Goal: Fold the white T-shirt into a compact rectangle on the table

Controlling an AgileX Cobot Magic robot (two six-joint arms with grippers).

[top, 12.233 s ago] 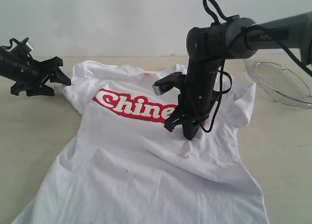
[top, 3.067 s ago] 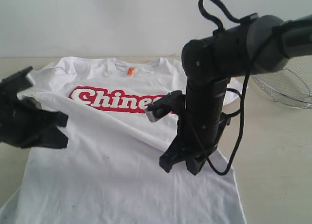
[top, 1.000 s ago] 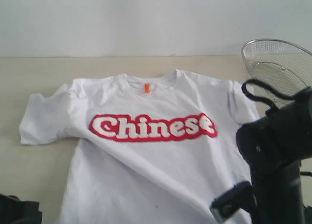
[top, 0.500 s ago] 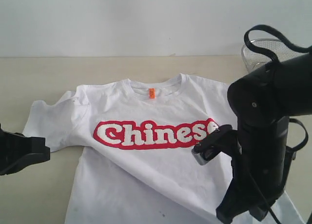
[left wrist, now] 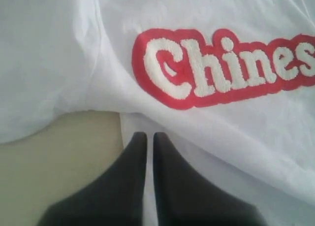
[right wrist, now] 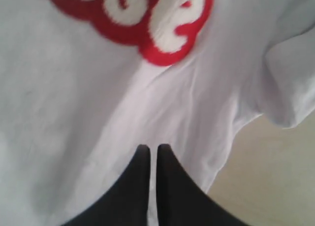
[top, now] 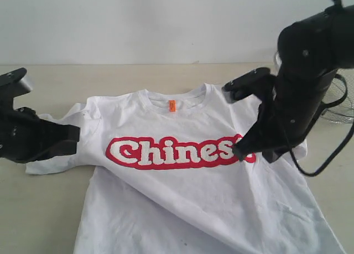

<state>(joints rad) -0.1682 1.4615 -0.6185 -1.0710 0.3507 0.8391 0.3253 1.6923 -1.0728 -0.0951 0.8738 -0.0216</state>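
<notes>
The white T-shirt [top: 182,198] lies face up and wrinkled on the table [top: 50,215], with the red-outlined word "Chinese" [top: 177,152] across the chest. My left gripper [top: 72,136] is shut and empty; it hovers at the shirt's left sleeve. In the left wrist view its tips [left wrist: 146,135] are over the shirt's edge below the lettering [left wrist: 221,68]. My right gripper [top: 254,153] is shut and empty too, above the last letters of the word. The right wrist view shows its tips [right wrist: 150,148] over plain cloth near the shirt's side edge [right wrist: 231,137].
A round wire-mesh basket [top: 338,102] stands at the back right, partly hidden behind the right arm. A pale wall runs along the table's far edge. Bare tabletop shows left of the sleeve [left wrist: 59,157] and right of the shirt [right wrist: 280,177].
Both arms have come from the near edge farther over the shirt: the right gripper to the end of the word, the left to the sleeve. The right stayed shut; the left has closed.
</notes>
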